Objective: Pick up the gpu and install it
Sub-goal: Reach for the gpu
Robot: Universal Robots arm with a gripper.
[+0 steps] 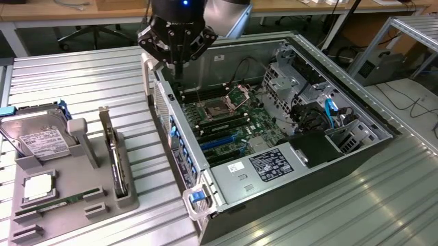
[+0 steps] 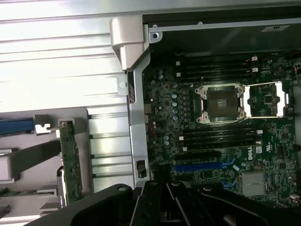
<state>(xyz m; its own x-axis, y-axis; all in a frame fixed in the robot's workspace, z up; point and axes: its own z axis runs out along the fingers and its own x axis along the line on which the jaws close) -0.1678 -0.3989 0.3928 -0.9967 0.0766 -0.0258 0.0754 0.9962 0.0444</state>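
Dark thin gpu (image 1: 114, 154), silver bracket; upright in grey tray (image 1: 72, 171) | jaws closed, empty

The gpu (image 2: 70, 160) (wrist view) has one end hidden behind the claw (image 2: 164, 200).

my gripper (image 1: 176, 64): poised over the far end of the open computer case (image 1: 329, 169), well apart from the gpu (image 1: 115, 159).
gpu: standing on edge in the grey holder (image 1: 75, 179), silver bracket at its far end.
holder: at the exterior view's left, also carrying a hard drive (image 1: 41, 138) and a green RAM stick (image 1: 58, 203).
computer case: on its side on the slatted metal table (image 1: 82, 77), motherboard (image 1: 226, 123) exposed.
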